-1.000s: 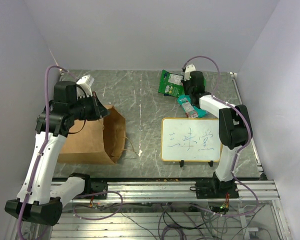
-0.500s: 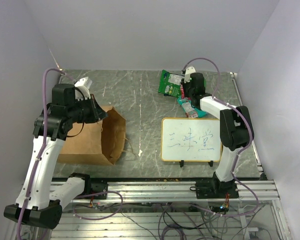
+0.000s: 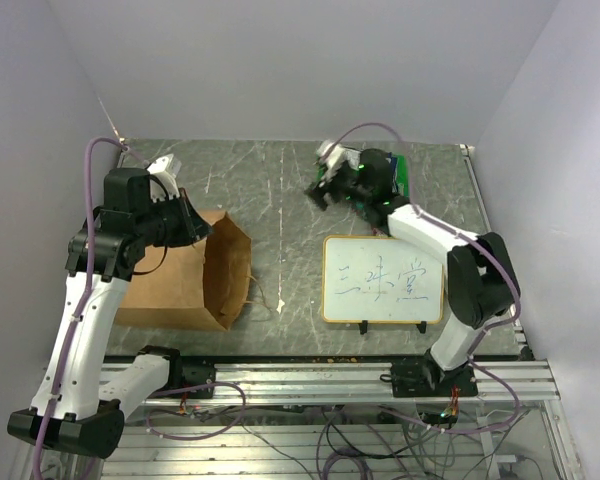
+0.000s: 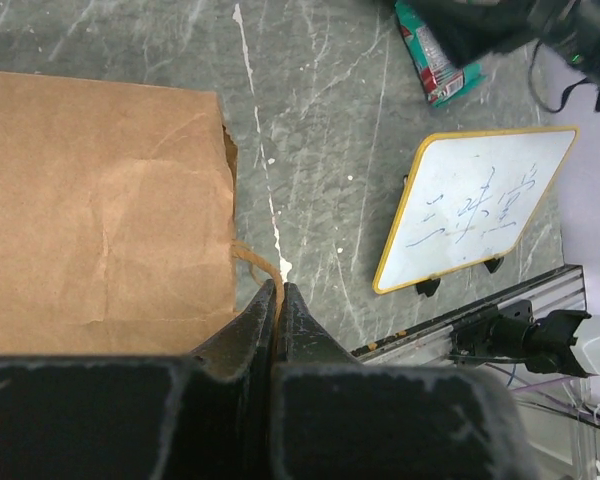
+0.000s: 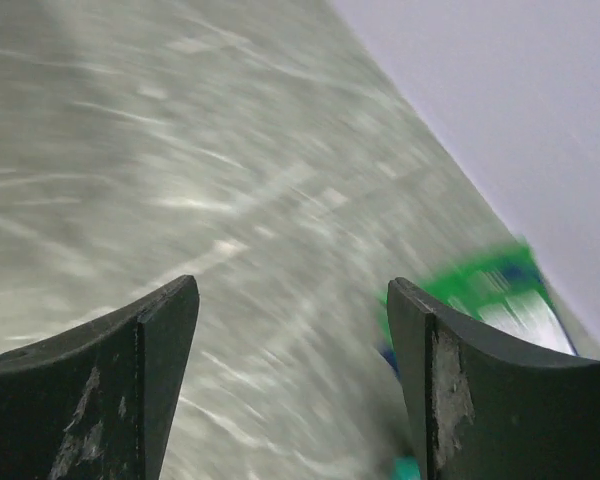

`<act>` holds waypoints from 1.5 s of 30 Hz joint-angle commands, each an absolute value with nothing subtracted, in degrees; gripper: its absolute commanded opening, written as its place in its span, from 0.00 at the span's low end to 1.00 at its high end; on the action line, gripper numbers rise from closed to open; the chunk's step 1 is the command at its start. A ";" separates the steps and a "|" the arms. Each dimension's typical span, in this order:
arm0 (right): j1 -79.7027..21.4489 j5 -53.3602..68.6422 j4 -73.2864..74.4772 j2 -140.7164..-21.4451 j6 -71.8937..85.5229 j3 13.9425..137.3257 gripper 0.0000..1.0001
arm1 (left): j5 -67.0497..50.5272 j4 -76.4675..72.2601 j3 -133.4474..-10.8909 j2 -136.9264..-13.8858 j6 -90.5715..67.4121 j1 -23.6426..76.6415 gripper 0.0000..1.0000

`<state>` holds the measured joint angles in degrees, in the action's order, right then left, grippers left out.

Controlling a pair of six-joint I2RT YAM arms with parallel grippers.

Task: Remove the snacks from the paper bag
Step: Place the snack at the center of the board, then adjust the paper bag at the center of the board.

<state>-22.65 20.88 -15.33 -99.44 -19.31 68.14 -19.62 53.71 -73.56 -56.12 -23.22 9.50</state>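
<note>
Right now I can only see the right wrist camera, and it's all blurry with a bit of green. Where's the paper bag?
Observer: The paper bag lies on its side at the left of the table, its open mouth facing the middle.
Operator: Is the other arm holding it?
Observer: The left gripper is shut, its tips right at the bag's string handle. Whether it pinches the string, I cannot tell.
Operator: What's near my hand that I can't see?
Observer: A teal packet lies just past the far edge of the orange-framed whiteboard, partly under the right arm.
</note>
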 commanded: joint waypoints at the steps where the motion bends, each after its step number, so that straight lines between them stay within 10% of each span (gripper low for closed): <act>1: -33.05 38.75 -17.54 -100.89 -27.39 69.51 0.78 | -18.54 55.11 -75.93 -55.05 -22.87 9.76 0.07; 9: -43.38 45.59 -27.10 -104.01 -20.12 71.68 0.79 | -18.20 56.11 -76.94 -54.69 -22.67 9.76 0.07; 26: -55.90 -3.99 -28.64 -114.32 -29.25 81.64 0.79 | -17.86 57.12 -78.31 -53.71 -22.21 9.76 0.07; 41: -55.83 -7.47 -39.51 -106.54 -27.07 73.07 0.68 | -17.43 57.85 -77.87 -53.77 -20.55 9.76 0.07; 45: -55.74 -8.02 -38.93 -105.30 -23.90 71.08 0.41 | -15.55 56.30 -78.84 -55.51 -20.44 9.76 0.07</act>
